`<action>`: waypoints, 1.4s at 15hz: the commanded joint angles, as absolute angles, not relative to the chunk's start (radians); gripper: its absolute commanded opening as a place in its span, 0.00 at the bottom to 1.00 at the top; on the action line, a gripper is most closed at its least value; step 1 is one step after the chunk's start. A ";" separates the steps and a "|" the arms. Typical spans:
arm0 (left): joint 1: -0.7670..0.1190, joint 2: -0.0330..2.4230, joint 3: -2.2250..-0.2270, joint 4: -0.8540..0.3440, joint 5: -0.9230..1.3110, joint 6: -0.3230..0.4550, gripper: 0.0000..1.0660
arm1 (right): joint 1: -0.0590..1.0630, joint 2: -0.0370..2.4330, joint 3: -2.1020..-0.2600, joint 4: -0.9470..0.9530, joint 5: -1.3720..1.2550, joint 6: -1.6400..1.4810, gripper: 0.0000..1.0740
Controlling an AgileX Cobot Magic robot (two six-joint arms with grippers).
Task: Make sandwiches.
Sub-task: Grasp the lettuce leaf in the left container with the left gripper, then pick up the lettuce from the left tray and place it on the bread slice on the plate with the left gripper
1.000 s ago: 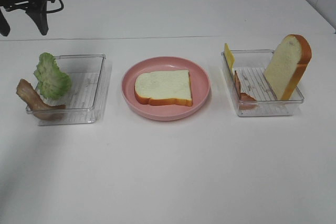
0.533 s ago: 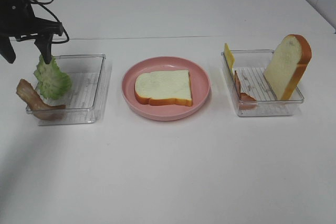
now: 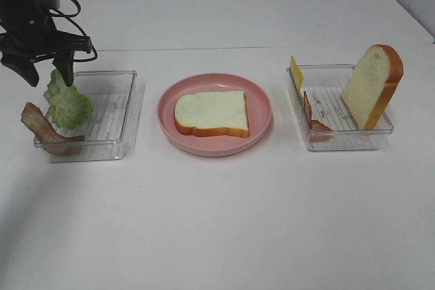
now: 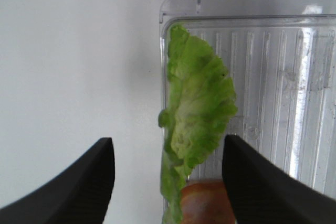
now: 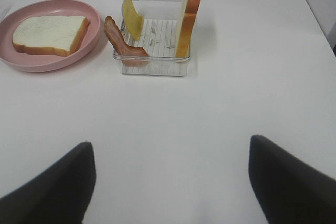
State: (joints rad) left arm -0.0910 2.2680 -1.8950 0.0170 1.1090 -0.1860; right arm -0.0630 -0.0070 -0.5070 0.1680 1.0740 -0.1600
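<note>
The green ruffled toy lettuce leaf [image 3: 66,105] stands on edge against the 9 o'clock wall of the clear ribbed plastic tray [image 3: 109,73], at 9 o'clock from the round pink plate [image 3: 266,106]. It looks light, soft and floppy, so its upper edge is likely the best hold. The left gripper [image 3: 49,81] straddles it with jaws apart, not touching. The right gripper [image 5: 169,142] gapes wide and empty.

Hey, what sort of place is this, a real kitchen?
Probably a robot lab bench, not a kitchen: a plain white table, toy bread and lettuce sorted in clear trays, and a black robot arm over the lettuce.
</note>
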 commanded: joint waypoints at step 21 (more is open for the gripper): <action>-0.092 2.135 -1.948 -0.280 1.042 -0.106 0.00 | -0.069 -0.019 -0.506 0.167 1.067 -0.166 0.71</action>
State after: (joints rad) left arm -0.0910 2.1460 -1.9460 -0.2210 1.0590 -0.1280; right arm -0.0630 -0.0070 -0.5070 0.1680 1.0740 -0.1600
